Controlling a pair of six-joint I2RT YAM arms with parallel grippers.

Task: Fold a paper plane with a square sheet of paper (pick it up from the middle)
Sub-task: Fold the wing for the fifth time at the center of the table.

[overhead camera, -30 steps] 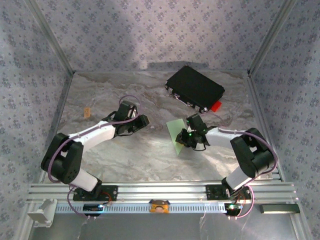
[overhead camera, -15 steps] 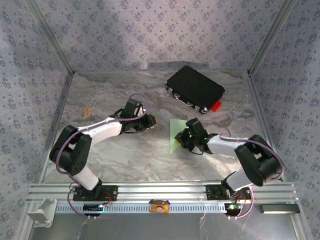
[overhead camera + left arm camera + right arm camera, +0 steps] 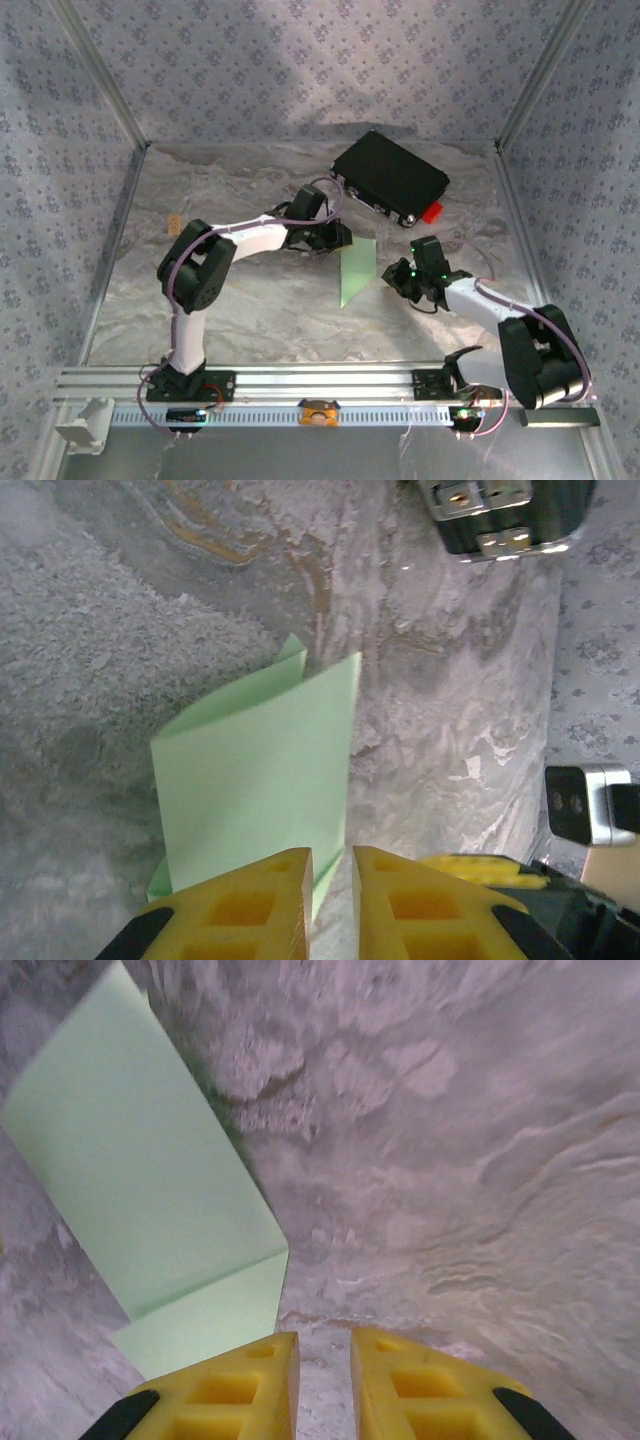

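The square sheet of paper (image 3: 355, 275) is pale green and folded in half into a narrow strip, lying on the marbled table mid-scene. Its top flap stands slightly raised in the left wrist view (image 3: 260, 780). My left gripper (image 3: 343, 240) sits at the strip's far end. Its yellow fingers (image 3: 330, 855) are a narrow gap apart, with the paper's right edge running into that gap. My right gripper (image 3: 398, 278) is just right of the paper, apart from it. The gap between its fingers (image 3: 323, 1338) is narrow and holds only table, with the paper (image 3: 130, 1180) to their left.
A black rectangular case (image 3: 390, 178) lies at the back right, its end also in the left wrist view (image 3: 500, 515). A small red tab (image 3: 432, 212) sits by its near corner. A small tan piece (image 3: 173, 224) lies at the far left. Patterned walls enclose the table.
The left arm has swung right to the paper's far end, its jaws narrowing. The right gripper has come off the paper and drawn back to the right.
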